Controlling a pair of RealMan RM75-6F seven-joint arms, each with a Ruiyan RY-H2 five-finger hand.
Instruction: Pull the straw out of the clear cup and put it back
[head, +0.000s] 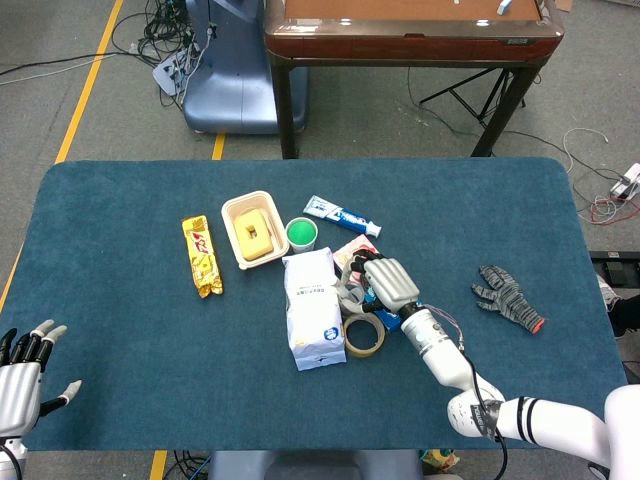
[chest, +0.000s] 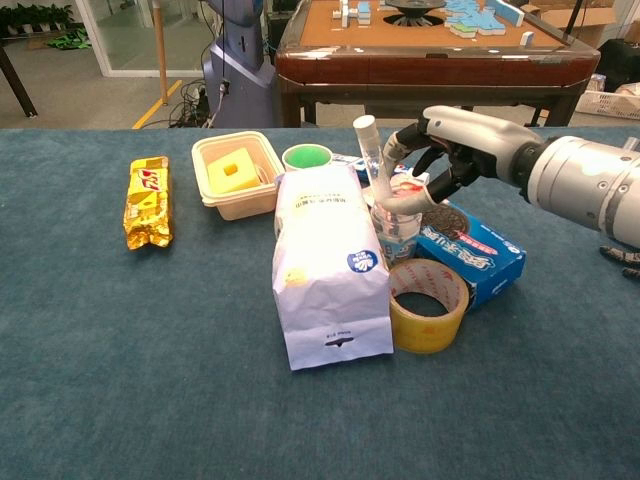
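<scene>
A wide pale straw (chest: 371, 158) stands tilted in the clear cup (chest: 398, 236), which is wedged between the white paper bag (chest: 330, 270) and a blue box (chest: 470, 250). My right hand (chest: 448, 152) hovers just right of the straw, fingers curled toward it; one fingertip (chest: 388, 150) is close to the upper straw and the thumb reaches to the cup's rim. I cannot make out firm contact. In the head view the right hand (head: 388, 283) covers the cup. My left hand (head: 22, 375) hovers far off at the table's near-left corner, fingers spread and empty.
A yellow tape roll (chest: 428, 305) lies in front of the cup. A cream container (chest: 238, 170), a green cup (chest: 307, 157) and a yellow snack pack (chest: 147, 200) sit to the left. A toothpaste tube (head: 342, 215) lies behind, and a grey glove (head: 507, 296) to the right.
</scene>
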